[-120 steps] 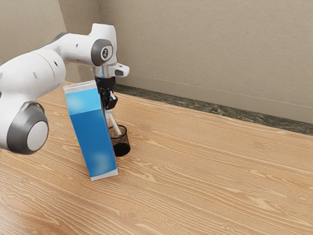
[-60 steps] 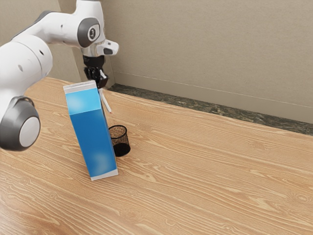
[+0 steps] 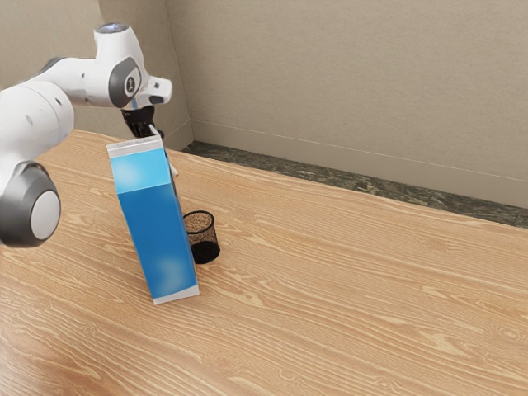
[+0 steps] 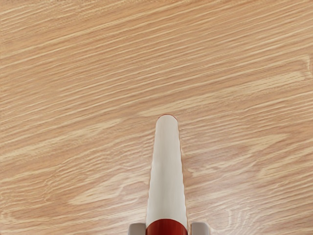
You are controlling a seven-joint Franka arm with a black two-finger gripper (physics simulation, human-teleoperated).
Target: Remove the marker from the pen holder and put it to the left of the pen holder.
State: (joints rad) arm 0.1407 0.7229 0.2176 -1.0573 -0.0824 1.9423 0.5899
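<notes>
Behind the top of the blue carton, my gripper (image 3: 154, 134) is partly hidden in the exterior view. The marker (image 3: 174, 171) slants down from it, its white lower end showing past the carton's edge. In the wrist view the gripper (image 4: 167, 228) has its two grey fingertips on either side of the marker's red band, shut on it; the marker's white body (image 4: 167, 171) points away over bare wood. The black mesh pen holder (image 3: 203, 238) stands upright on the table, with the marker out of it and apart from it.
A tall blue carton (image 3: 157, 239) with a white top stands tilted in front of the pen holder, covering part of it. The wooden table (image 3: 355, 272) extends to the exterior view's right, with a wall (image 3: 355, 91) beyond its far edge.
My gripper has lifted the marker out of the pen holder and carried it toward the exterior view's left, away from the holder. Carton and holder have stayed put.
</notes>
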